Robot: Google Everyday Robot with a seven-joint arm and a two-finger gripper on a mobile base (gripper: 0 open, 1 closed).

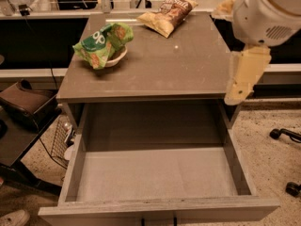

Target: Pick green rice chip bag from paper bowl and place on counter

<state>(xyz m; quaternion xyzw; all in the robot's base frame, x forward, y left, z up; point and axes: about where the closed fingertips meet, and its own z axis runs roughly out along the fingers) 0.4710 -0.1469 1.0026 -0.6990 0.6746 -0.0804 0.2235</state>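
We're looking down on the counter (164, 69), a flat grey-brown top filling the upper middle of the frame, with its big drawer (155, 173) pulled wide open below it and showing a bare grey bottom. Beyond the counter, along the top edge, runs a pale ledge (56, 14), and speckled floor (263, 121) spreads out at lower right, where we spot two black chair casters (275, 134). Over at the counter's upper-left corner sits the paper bowl (116, 58), and the green rice chip bag (99, 44) lies in it, crumpled and spilling out over the rim toward the left. At the back edge, upper centre, a yellow-and-brown chip bag (167, 15) lies flat, well apart from the bowl. A small white speck (176, 46) shows on the bare top between them. On the right, the robot's white arm (268, 8) bulks in from the upper corner, and the cream gripper (242, 79) hangs from it beside the counter's right edge, far from the bag; it is open. At left, a wire basket (59, 138) sits low beside the cabinet.
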